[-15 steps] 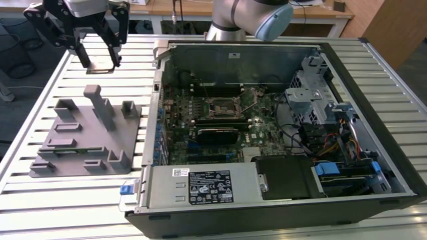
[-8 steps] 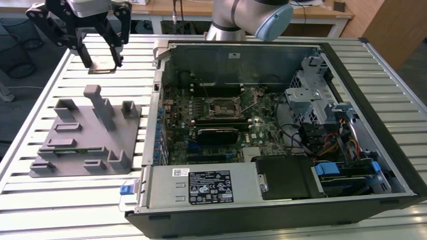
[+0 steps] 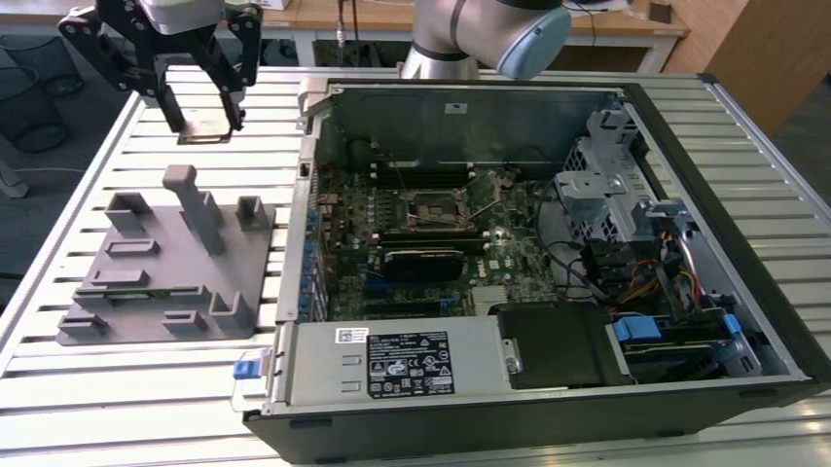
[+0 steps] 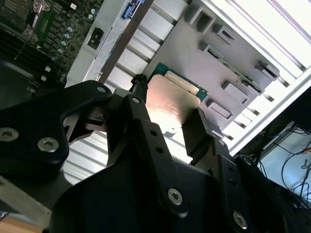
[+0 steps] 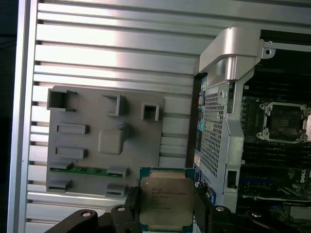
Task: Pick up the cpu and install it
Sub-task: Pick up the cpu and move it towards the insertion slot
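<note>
Cpu held over the table, at the exterior view's far left.
My gripper (image 3: 204, 123) is clamped on the cpu (image 5: 166, 201) by two opposite edges, beyond the fixture (image 3: 156, 263). To the right, the socket (image 3: 435, 206) sits inside the case (image 3: 307, 209). I judge this thin edge grip could let the chip tilt or slip, and bend pins.

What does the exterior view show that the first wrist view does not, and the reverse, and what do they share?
The exterior view adds the arm, the drive cage and the silver labelled box. The first wrist view adds the silvery lid of the cpu, close up. Both: gripper jaws shut on the cpu, the grey fixture, the socket.
</note>
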